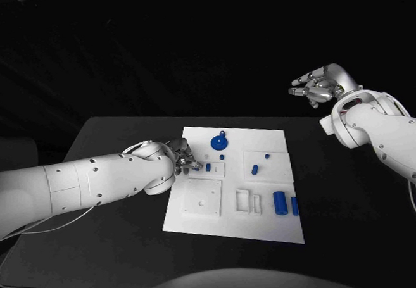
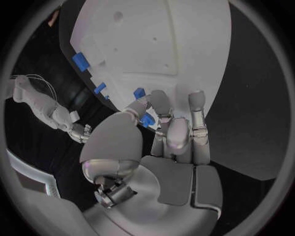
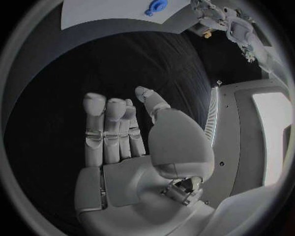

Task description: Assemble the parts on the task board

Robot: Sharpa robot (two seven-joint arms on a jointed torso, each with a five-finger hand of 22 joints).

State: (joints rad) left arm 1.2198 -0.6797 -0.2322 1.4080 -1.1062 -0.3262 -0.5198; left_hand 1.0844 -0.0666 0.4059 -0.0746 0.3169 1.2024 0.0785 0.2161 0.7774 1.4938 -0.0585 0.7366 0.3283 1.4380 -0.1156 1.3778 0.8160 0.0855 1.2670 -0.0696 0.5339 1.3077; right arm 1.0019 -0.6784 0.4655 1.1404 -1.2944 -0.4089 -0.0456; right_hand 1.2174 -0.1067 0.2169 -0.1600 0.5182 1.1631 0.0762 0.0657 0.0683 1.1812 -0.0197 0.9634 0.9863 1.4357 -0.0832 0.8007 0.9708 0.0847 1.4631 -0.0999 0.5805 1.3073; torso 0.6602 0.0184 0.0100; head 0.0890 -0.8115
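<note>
One white task board (image 1: 265, 199) is seen in the middle of the black table (image 1: 107, 135). On it, blue parts can be counted in the head view: one round disc part (image 1: 220, 142) near the board's far edge, one small peg (image 1: 254, 170) toward the middle, two cylinders (image 1: 280, 203) side by side near the board's right near corner, and a few small blue pieces by the left edge that are too small to count surely.

The left hand (image 1: 182, 159) is placed at the board's left edge, its fingers curled over the edge; in the left wrist view a small blue part (image 2: 147, 120) is seen pinched between the thumb and a finger.

The right hand (image 1: 320, 86) is held above the table's far right corner, well apart from the board, with fingers apart and nothing in them.
</note>
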